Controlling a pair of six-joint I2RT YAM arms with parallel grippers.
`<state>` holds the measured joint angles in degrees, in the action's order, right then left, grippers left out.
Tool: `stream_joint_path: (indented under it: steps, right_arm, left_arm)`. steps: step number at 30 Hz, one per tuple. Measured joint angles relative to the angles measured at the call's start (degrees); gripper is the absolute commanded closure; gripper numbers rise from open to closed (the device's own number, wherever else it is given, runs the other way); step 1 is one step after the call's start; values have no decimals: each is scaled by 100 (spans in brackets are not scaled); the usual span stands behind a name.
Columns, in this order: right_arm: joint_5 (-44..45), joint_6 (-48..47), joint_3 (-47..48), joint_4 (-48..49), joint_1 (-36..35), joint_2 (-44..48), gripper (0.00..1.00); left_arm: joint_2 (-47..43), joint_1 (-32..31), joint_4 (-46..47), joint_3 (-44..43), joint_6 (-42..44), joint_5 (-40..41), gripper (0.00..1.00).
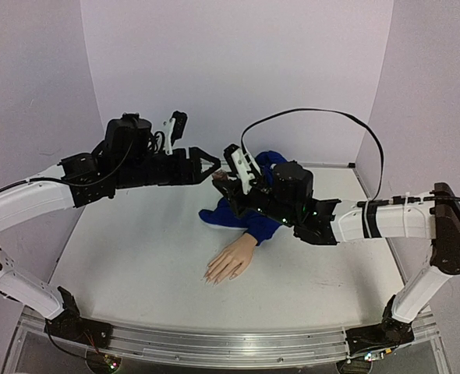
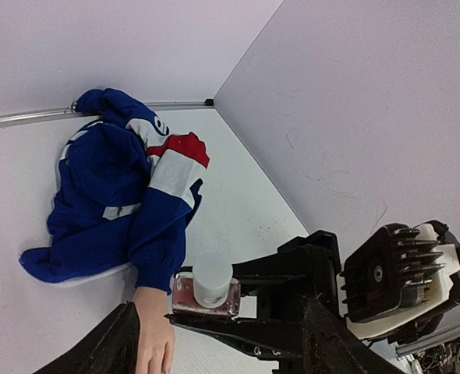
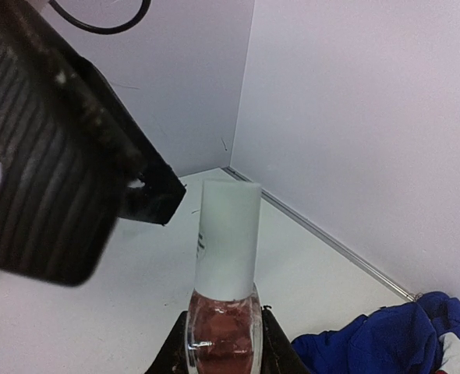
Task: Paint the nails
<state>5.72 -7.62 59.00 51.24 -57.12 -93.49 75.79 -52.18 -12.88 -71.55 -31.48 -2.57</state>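
So here the right fingers [image 2: 292, 265] were clamped on the glass body of the polish bottle [image 3: 222, 331]. They held it up in the air with the white cap [image 3: 228, 234] poking out free past the fingertips. The left fingers [image 3: 51, 195] were spread wide and sat just beside the cap, not touching it as far as I could see (the right wrist view only caught one ribbed pad, off to the side).

The nails [image 1: 213, 276] weren't in play yet. The mannequin hand [image 1: 231, 261] lay flat on the bench [image 1: 136, 265], nearer the arm bases and well apart from the bottle. Its blue sleeve [image 1: 245, 214] was bunched up behind it.

My read was that the step in hand was getting the cap off. To do that well, I'd have lined up the left fingers so the cap sat square between both pads. Then close on the cap only, far enough out to miss the right fingers, and twist around the bottle's own axis while the right side held firm. Keep the cap end up so nothing spills, and pull the brush straight out so it doesn't scrape the neck.
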Motion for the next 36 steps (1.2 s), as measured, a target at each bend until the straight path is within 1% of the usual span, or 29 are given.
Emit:
stream_joint_path:
  steps: [5,8,11,17,23,28,32,36]
  right_arm:
    - [20,-33,20,-28,-42,0,100]
    - [24,-55,20,-31,-63,0,100]
    - [26,-79,20,-28,-81,0,100]
    - [50,-131,20,-46,-90,0,100]
    - [81,-157,20,-72,-133,0,100]
    - [83,-155,20,-83,-142,0,100]
    - [76,-111,20,-120,-142,0,100]
    - [-98,22,72,-278,-116,7,100]
  left_arm:
    - [83,-37,127,-20,9,245,47]
    - [232,-35,162,-98,11,337,53]
    - [378,-37,197,-162,11,374,58]
    - [457,-46,201,-164,22,376,70]
    - [457,-92,205,-164,118,367,78]
    - [476,-120,258,-164,170,350,91]
    - [487,-129,254,-162,304,258,98]
    - [487,-101,273,-125,579,83,100]
